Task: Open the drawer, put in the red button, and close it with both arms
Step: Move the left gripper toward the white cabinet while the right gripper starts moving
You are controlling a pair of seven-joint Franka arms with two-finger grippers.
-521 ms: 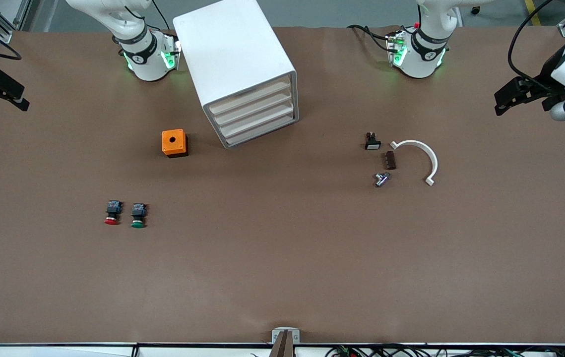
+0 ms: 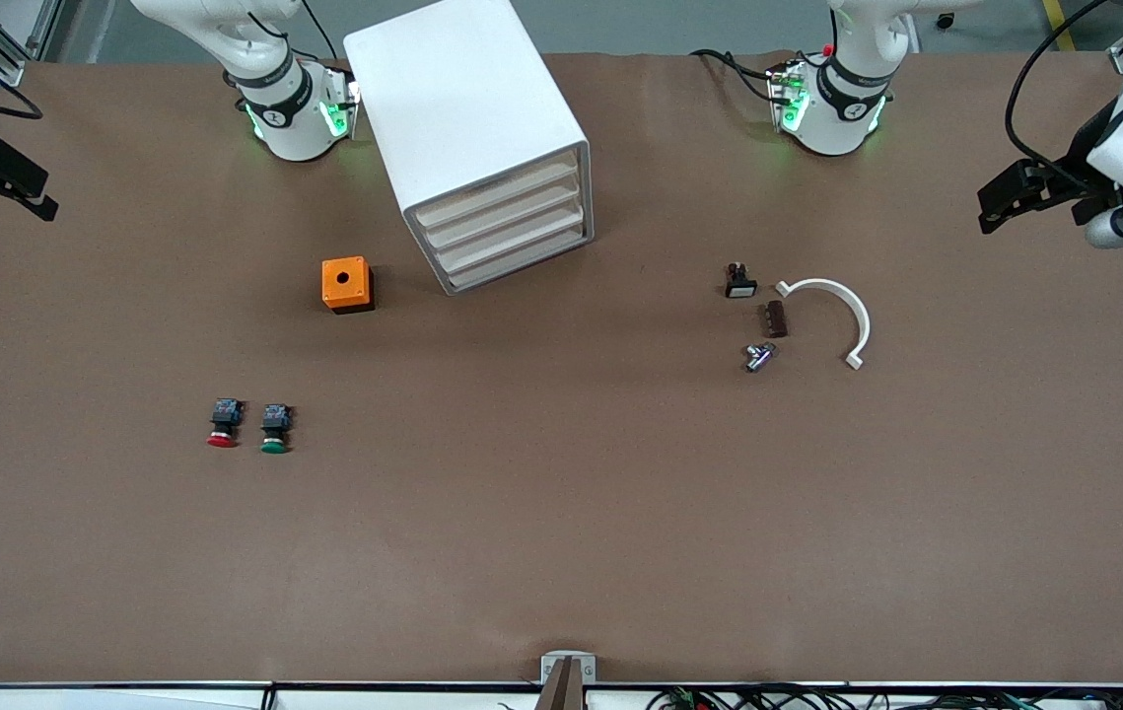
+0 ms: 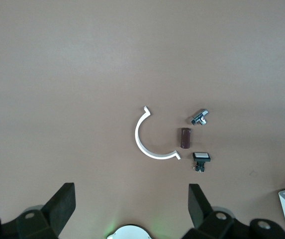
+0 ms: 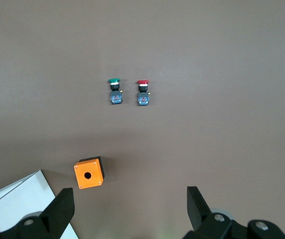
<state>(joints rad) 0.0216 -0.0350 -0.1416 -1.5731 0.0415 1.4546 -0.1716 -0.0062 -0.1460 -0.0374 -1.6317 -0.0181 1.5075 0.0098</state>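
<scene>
The red button lies on the brown table toward the right arm's end, its cap facing the front camera; it also shows in the right wrist view. A like green button lies beside it. The white drawer cabinet stands between the arms' bases with all its drawers shut. My right gripper hangs open and empty, high over the table's edge at the right arm's end; its view looks down on the buttons. My left gripper hangs open and empty, high over the left arm's end.
An orange box with a hole sits beside the cabinet. Toward the left arm's end lie a white curved clip, a brown block, a metal fitting and a small black switch.
The left arm's hand has shifted slightly over its end of the table. Nothing on the table has moved, and the right arm is still.
</scene>
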